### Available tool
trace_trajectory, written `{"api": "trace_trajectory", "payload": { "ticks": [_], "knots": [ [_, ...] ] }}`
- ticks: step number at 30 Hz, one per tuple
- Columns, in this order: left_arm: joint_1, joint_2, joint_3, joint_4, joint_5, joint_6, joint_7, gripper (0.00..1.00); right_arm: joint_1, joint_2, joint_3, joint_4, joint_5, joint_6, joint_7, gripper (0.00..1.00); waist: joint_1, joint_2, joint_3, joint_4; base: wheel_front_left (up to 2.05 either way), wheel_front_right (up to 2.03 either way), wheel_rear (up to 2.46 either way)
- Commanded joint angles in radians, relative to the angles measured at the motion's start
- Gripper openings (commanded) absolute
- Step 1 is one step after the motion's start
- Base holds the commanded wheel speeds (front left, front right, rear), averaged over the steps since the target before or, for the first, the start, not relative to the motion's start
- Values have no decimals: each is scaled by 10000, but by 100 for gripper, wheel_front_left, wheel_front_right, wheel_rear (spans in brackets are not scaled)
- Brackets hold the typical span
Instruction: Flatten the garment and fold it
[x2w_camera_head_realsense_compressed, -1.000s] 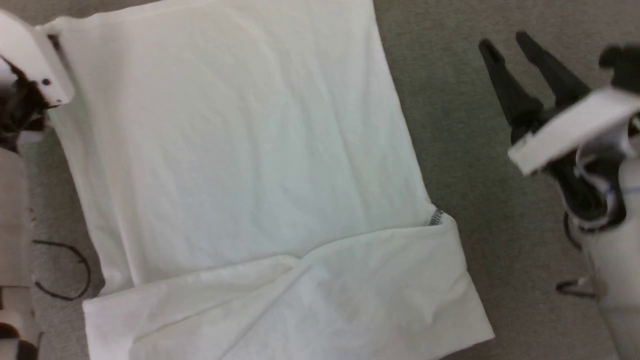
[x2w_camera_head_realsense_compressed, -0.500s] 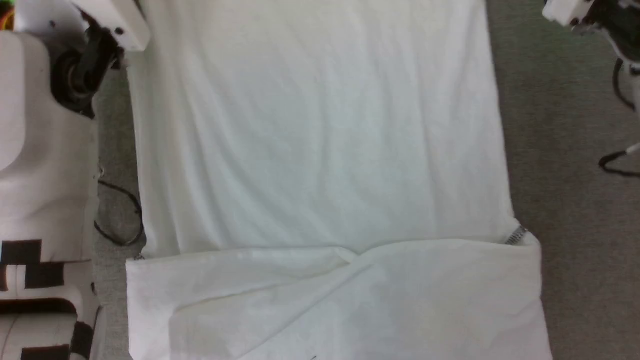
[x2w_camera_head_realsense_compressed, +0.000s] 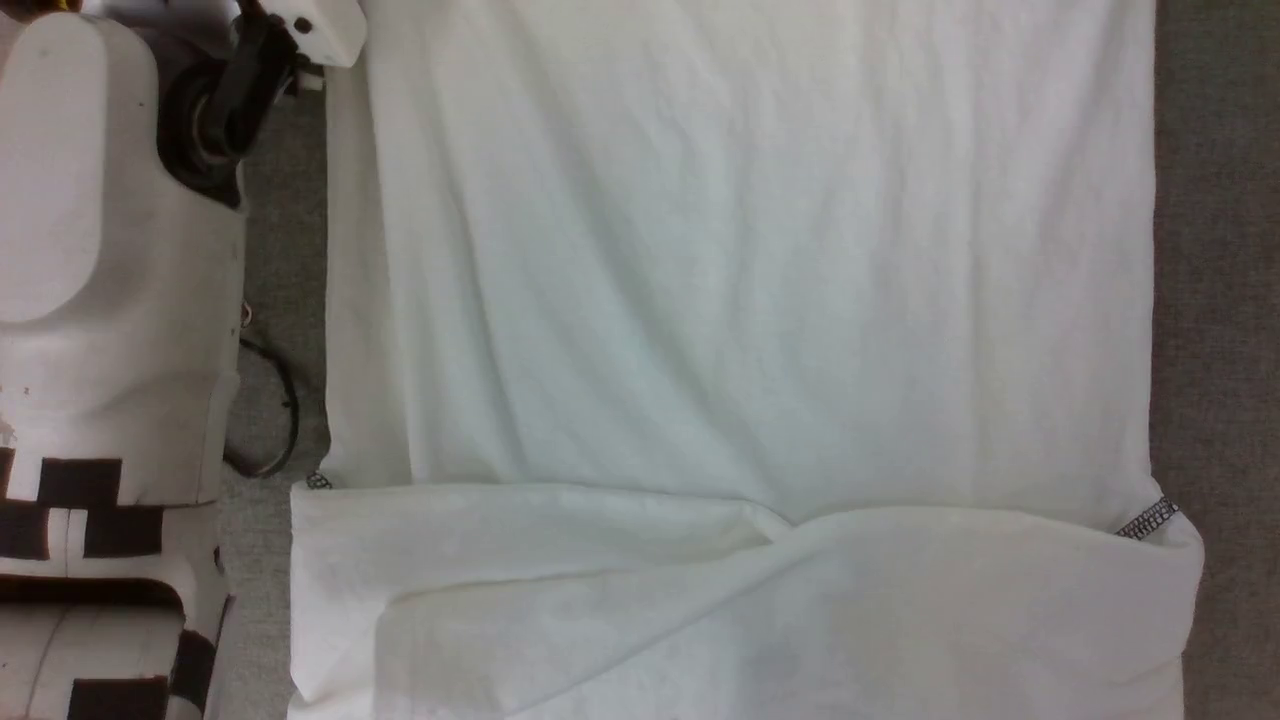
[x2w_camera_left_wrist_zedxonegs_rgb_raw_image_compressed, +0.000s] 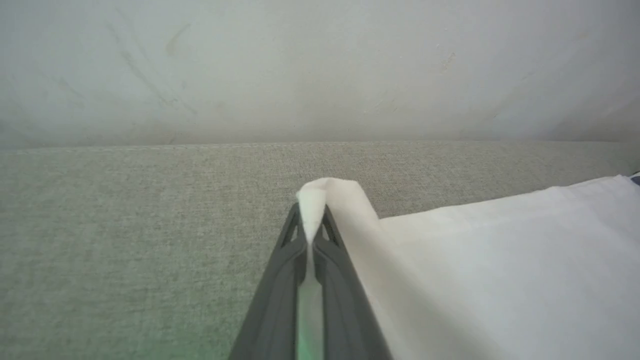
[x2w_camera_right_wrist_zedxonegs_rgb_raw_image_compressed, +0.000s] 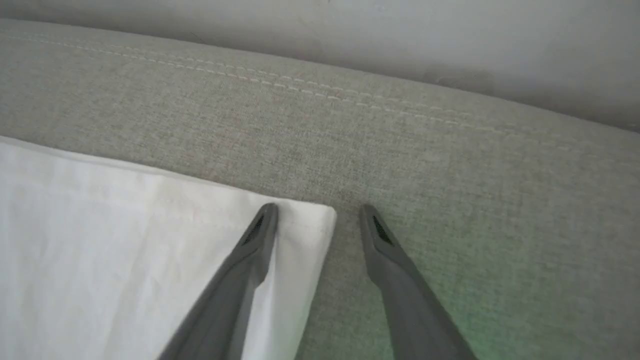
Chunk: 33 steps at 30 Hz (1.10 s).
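The garment (x2w_camera_head_realsense_compressed: 750, 300) is a large white shirt spread flat on grey fabric, with a folded band across its near part and dark zigzag stitching (x2w_camera_head_realsense_compressed: 1145, 520) at the right. In the left wrist view my left gripper (x2w_camera_left_wrist_zedxonegs_rgb_raw_image_compressed: 311, 212) is shut on a far corner of the garment (x2w_camera_left_wrist_zedxonegs_rgb_raw_image_compressed: 500, 260), pinching a tuft of cloth just above the surface. My right gripper (x2w_camera_right_wrist_zedxonegs_rgb_raw_image_compressed: 318, 212) stands open astride another corner of the garment (x2w_camera_right_wrist_zedxonegs_rgb_raw_image_compressed: 100, 225). One of its fingers (x2w_camera_right_wrist_zedxonegs_rgb_raw_image_compressed: 260, 235) is over the cloth and the other lies on bare grey fabric.
The grey upholstered surface (x2w_camera_head_realsense_compressed: 1220, 250) ends at a pale wall (x2w_camera_left_wrist_zedxonegs_rgb_raw_image_compressed: 320, 65) just beyond both grippers. A stitched seam (x2w_camera_right_wrist_zedxonegs_rgb_raw_image_compressed: 350, 100) runs along its far edge. My white left arm (x2w_camera_head_realsense_compressed: 100, 250) and a black cable (x2w_camera_head_realsense_compressed: 275, 420) sit left of the garment.
The head camera has swung, so the garment sits further right in the picture. The right gripper, seen open at the right a second ago, has moved lower and out of the head view.
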Motion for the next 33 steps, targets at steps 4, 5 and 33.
{"api": "trace_trajectory", "payload": {
  "ticks": [4,5,33],
  "knots": [
    [-161,158,-22,236,-73,-86,-83,0,910,102,734,378,-272,-7,506,0,1,0,-276,-105,0,0,0],
    [-175,208,-13,292,-58,-87,-136,0,864,25,737,186,-282,-7,217,0,1,0,-376,-133,0,0,0],
    [8212,1697,1049,-4092,-665,1300,-1013,0,9327,-2676,-469,-6189,395,-7,-4483,0,1,0,-6119,-1062,0,0,0]
  ]
}}
